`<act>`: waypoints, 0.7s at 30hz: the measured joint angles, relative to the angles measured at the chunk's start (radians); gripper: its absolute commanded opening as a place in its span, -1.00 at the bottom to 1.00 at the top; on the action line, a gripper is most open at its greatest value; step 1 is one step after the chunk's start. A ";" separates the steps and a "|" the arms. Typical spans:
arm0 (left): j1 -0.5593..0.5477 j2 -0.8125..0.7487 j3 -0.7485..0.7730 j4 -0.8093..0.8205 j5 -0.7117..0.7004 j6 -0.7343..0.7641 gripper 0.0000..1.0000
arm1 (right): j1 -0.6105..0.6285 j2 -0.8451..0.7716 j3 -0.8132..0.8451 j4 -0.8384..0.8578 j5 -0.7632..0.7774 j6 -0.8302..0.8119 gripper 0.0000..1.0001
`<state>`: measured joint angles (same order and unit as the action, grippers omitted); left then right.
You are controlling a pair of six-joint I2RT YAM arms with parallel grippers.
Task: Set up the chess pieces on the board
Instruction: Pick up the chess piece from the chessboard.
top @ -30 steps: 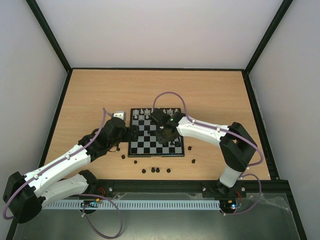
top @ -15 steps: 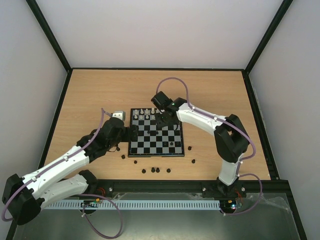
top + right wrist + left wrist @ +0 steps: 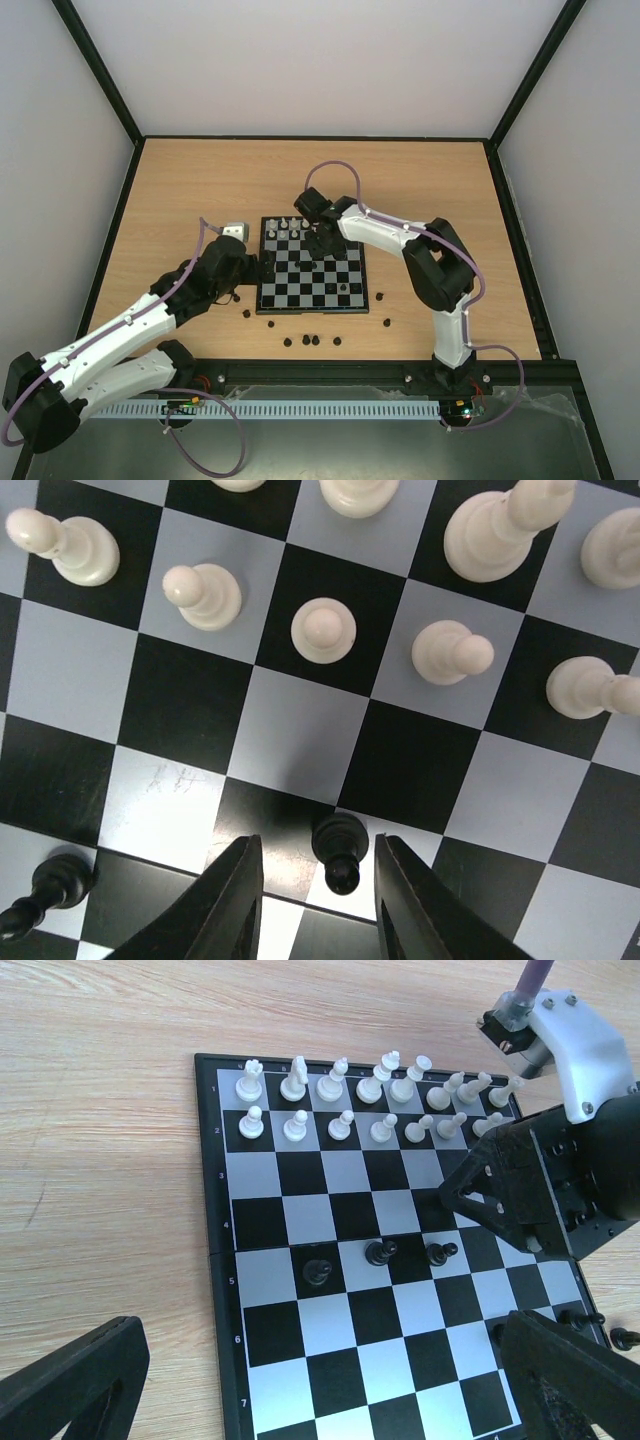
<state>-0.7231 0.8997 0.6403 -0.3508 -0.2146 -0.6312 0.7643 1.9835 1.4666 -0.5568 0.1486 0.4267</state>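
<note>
The board (image 3: 300, 290) lies mid-table and fills the left wrist view (image 3: 330, 1360). White chess pieces (image 3: 340, 1090) fill its two far rows. Three black pawns (image 3: 380, 1253) stand in a mid row. My right gripper (image 3: 322, 241) hangs over the far half of the board. In the right wrist view it (image 3: 316, 880) is open, its fingers (image 3: 232, 905) on either side of a standing black pawn (image 3: 340, 848) without touching it. White pawns (image 3: 324, 630) stand just beyond. My left gripper (image 3: 263, 268) is open and empty at the board's left edge, its fingers (image 3: 70, 1380) wide apart.
Several loose black pieces (image 3: 311, 340) lie on the wooden table in front of the board, and others lie at its right (image 3: 388, 322) and left (image 3: 247, 313). A small pale part of my left arm's wrist sits by the board's far left corner. Black rails edge the table.
My right gripper has moved from the middle right of the board toward the far rows, and its elbow has swung left. My left arm has barely moved.
</note>
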 measured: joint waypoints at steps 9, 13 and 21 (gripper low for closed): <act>0.005 0.000 0.000 0.000 0.000 0.001 0.99 | -0.013 0.025 0.019 0.000 0.002 -0.005 -0.69; 0.005 -0.001 0.000 0.000 0.000 0.001 0.99 | -0.017 0.027 0.019 -0.001 0.002 -0.005 -0.70; 0.006 -0.001 0.000 0.000 0.000 0.002 0.99 | -0.018 0.027 0.019 -0.002 0.011 -0.007 -0.89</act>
<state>-0.7166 0.8989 0.6403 -0.3508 -0.2146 -0.6292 0.7464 2.0109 1.4853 -0.5587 0.1593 0.4194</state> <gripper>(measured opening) 0.993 0.076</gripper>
